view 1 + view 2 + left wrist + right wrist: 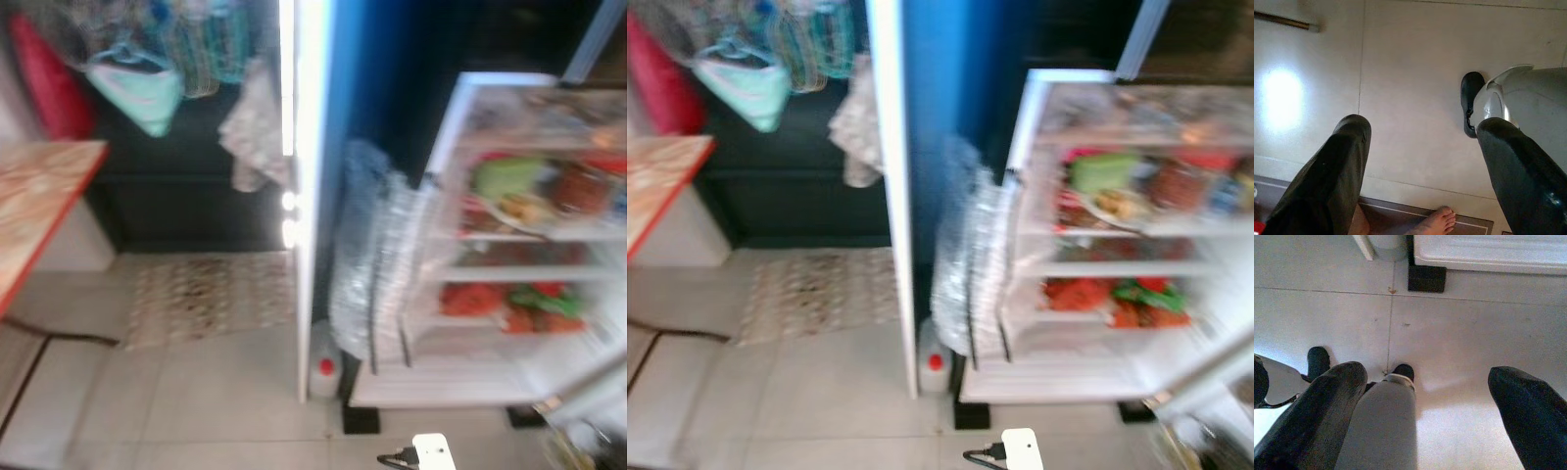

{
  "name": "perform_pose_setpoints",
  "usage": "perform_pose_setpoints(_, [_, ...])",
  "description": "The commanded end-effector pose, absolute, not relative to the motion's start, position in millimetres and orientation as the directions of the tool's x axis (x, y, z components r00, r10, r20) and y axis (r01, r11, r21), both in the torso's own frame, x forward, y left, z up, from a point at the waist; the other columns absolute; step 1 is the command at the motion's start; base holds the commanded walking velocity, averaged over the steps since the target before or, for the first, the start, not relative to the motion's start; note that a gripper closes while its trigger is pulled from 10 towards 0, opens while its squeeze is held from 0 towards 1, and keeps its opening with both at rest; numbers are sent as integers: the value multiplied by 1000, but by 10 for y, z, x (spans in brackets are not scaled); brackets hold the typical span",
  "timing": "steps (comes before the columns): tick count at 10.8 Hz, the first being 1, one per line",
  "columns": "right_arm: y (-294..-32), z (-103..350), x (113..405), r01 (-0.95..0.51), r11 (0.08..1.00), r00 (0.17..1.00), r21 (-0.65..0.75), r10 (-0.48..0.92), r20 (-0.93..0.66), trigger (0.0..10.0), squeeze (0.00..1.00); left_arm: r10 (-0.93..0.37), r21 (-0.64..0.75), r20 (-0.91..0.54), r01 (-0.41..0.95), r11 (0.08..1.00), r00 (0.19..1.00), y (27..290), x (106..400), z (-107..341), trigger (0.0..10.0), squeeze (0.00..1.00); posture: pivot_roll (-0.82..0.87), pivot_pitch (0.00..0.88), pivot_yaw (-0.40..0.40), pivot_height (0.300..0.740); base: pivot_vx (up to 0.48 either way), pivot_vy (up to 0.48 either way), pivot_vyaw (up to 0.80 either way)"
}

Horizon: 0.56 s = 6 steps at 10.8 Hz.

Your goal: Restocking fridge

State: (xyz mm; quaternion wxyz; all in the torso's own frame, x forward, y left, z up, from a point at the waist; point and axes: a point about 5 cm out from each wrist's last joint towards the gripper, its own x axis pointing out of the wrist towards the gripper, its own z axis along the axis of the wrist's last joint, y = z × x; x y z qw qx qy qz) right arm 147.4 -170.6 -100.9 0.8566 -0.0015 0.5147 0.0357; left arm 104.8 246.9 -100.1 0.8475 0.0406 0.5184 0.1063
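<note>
Nearest, both grippers are seen hanging over the tiled floor, neither holding anything. The left gripper has its fingers spread apart above bare tile, with a person's bare foot at the edge of a dark strip below it and the robot's own leg beside it. The right gripper is likewise spread wide and empty, pointing down at the tile just short of the fridge base and a black block under it.

Farther out, a small jug with a red cap is stood on the floor against the foot of the white door edge. Beyond it the fridge is seen open, ahead and to the robot's right, so the right arm is judged the nearer one. Its shelves run crosswise to the robot. They are already partly filled: green and red produce on the upper shelf, red and green packs on the lower, all blurred. A crumpled clear plastic sheet hangs beside the fridge's left wall.

Nothing to restock with can be made out in either gripper.
</note>
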Motion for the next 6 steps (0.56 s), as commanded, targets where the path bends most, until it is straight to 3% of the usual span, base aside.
perform_pose_setpoints(1, [-1718, -1012, 1463, -54, 998, 465, 36, 57, -884, 10000, 0, 224, 182, -873, -137, 974, 433, 2466, 1019, -1009, 10000, 0, 61, 0, -27, 740, 0, 0, -769])
perform_pose_setpoints(6, [-1704, -1009, 1472, -59, 997, 467, 51, 73, -881, 10000, 0, 227, 194, -878, -120, 974, 421, 2462, 1012, -1015, 10000, 0, 67, 0, -26, 740, 0, 155, -769])
